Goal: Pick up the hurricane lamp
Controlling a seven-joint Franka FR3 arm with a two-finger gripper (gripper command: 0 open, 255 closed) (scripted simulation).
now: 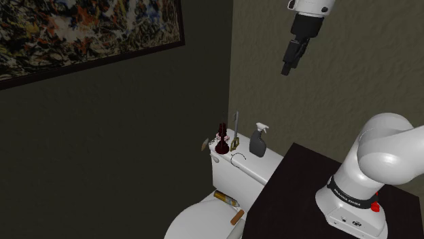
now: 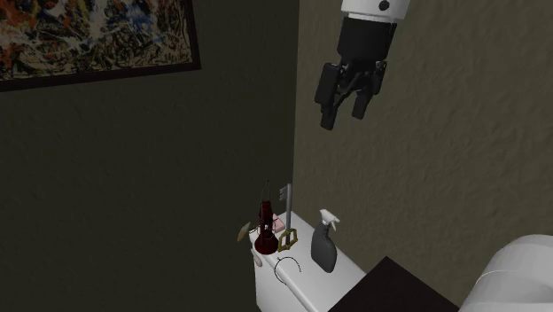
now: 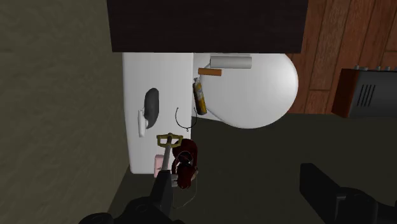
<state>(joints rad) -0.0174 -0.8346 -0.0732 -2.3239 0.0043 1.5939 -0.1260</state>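
Gripper (image 2: 344, 118) hangs high over the toilet, pointing down, its two black fingers (image 3: 162, 194) spread wide with nothing between them and nothing touching them. Its dark shape also shows against the beige wall (image 1: 353, 75) in the shoulder view.

Well below the hand, and off toward the second exterior view's left of it, the hurricane lamp (image 2: 265, 232) stands upright on the toilet tank (image 1: 248, 170). It is dark red, with a round base and a narrow top. Along the gripper's line of sight it shows close to the tip of one finger, apart from both.

Just beside the lamp, equally far beneath the hand, a gold key (image 3: 169, 143) with a long pale shaft stands up, and a small pink thing (image 3: 157, 165) lies next to it. A thin wire loop (image 2: 288, 266) lies on the tank top between these and a grey spray bottle (image 2: 324, 244), which stands upright nearer the middle of the tank. A flush lever (image 1: 204, 144) sticks out at the lamp's end.

Lower still under the hand, the white toilet lid (image 3: 261, 95) carries a yellow cylinder (image 3: 200, 97), a brown stick (image 3: 210, 72) and a white roll (image 3: 231, 62). The dark stand (image 1: 299, 190) adjoins the tank. Beyond the lid lie a wooden floor (image 3: 343, 51) and a brown box (image 3: 369, 95) with a vent. Farthest from the hand, a framed painting (image 1: 81, 34) hangs on the dark wall.
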